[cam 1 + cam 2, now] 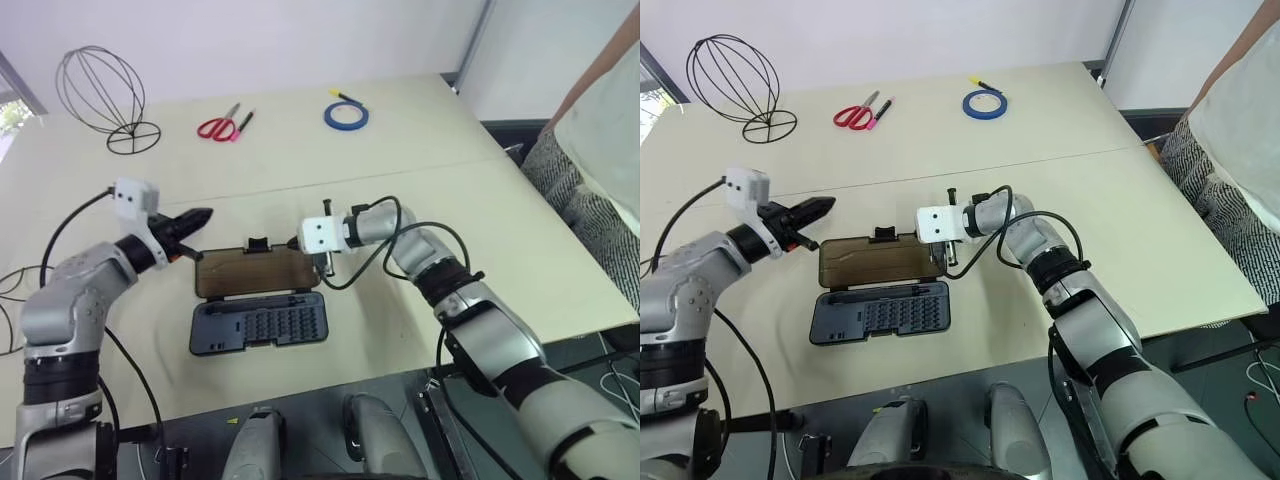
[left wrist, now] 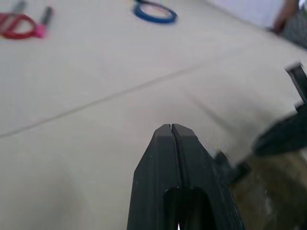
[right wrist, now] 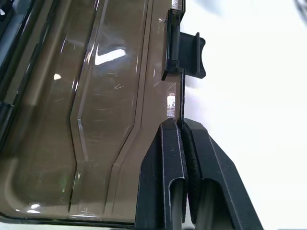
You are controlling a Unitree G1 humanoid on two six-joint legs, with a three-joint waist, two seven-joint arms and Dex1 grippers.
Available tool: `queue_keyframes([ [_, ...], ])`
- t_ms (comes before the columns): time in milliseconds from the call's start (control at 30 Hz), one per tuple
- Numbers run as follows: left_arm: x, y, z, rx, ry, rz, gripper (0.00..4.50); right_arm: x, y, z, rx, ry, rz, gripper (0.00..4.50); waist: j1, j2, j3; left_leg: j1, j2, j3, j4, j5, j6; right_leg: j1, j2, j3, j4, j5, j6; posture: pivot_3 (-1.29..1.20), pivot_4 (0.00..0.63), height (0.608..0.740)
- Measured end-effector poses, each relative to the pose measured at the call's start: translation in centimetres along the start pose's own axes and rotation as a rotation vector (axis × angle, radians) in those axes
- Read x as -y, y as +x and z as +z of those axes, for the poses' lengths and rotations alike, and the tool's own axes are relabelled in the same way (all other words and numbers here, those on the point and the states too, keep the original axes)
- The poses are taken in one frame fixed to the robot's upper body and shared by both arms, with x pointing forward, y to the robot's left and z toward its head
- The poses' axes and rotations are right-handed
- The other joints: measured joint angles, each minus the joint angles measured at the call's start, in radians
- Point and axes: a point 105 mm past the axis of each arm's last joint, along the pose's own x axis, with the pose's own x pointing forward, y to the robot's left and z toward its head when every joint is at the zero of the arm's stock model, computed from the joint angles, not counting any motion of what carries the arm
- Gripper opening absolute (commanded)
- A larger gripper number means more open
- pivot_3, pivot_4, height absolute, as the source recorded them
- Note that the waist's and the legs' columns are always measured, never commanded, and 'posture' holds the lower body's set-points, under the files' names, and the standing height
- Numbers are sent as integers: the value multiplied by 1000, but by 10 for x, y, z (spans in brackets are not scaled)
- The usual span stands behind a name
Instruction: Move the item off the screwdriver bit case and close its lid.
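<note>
Pinched at its far edge by the right gripper (image 3: 183,127) is the lid (image 1: 255,271); the left gripper (image 1: 200,216), pressed together, is held over bare table (image 1: 400,150).

Beige table (image 1: 420,190) before a pale wall (image 1: 300,40).

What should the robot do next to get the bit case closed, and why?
Probably swing the lid up and over toward the case. The wire frame already stands far off at the table's back corner, the lid lies flat open, and the right gripper is shut on the lid's edge beside the latch.
</note>
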Motion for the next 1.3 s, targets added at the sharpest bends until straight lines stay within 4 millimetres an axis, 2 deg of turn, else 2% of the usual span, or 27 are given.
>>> queue_keyframes([
  [133, -26, -3, 24, 96, -64, 121, 0, 7, -3, 6, 13, -99, -80, 46, 0, 0, 0, 0, 0, 0, 0, 0, -1, 0, 0, 0, 0, 0, 0, 0, 150, 740],
  [200, -33, -6, 23, 102, -88, 151, 0, 8, -4, 8, 18, -124, -111, 46, 1, 0, 0, 0, 0, 0, 0, 1, -1, 0, 0, 0, 0, 0, 0, 0, 150, 740],
  [467, -63, -16, -1, 34, -166, 218, 0, 15, -13, 21, 38, -250, -251, 46, 7, 0, 0, 0, 0, 0, 0, 1, -2, 0, 0, 0, 0, 0, 0, 0, 150, 740],
  [667, -79, -20, -37, -48, -250, 235, 0, 14, -18, 30, 58, -313, -293, 46, 16, 0, 0, 0, 0, 0, 0, 1, -2, 0, 0, 0, 0, 0, 0, 0, 150, 740],
  [733, -77, -18, -50, -94, -242, 204, 0, 11, -18, 30, 57, -317, -293, 46, 17, 0, 0, 0, 0, 1, 0, 1, -2, 0, 0, 0, 0, 0, 0, 0, 150, 740],
  [867, -54, -10, -86, -252, -169, 55, 0, 8, -18, 35, 71, -326, -296, 46, 17, 0, 0, -1, -1, 1, 0, 1, -2, 0, 0, 0, 0, 0, 0, 0, 150, 740],
  [1167, -25, -3, -91, -303, -87, -164, 0, 6, -20, 35, 64, -332, -282, 46, 16, 0, 0, 0, 0, 1, 0, 1, -2, 0, 0, 0, 0, 0, 0, 0, 150, 740],
  [1300, -18, -9, -86, -316, -39, -225, 0, 5, -19, 35, 61, -327, -280, 46, 15, 0, 0, 0, 0, 1, 0, 1, -2, 0, 0, 0, 0, 0, 0, 0, 150, 740],
])
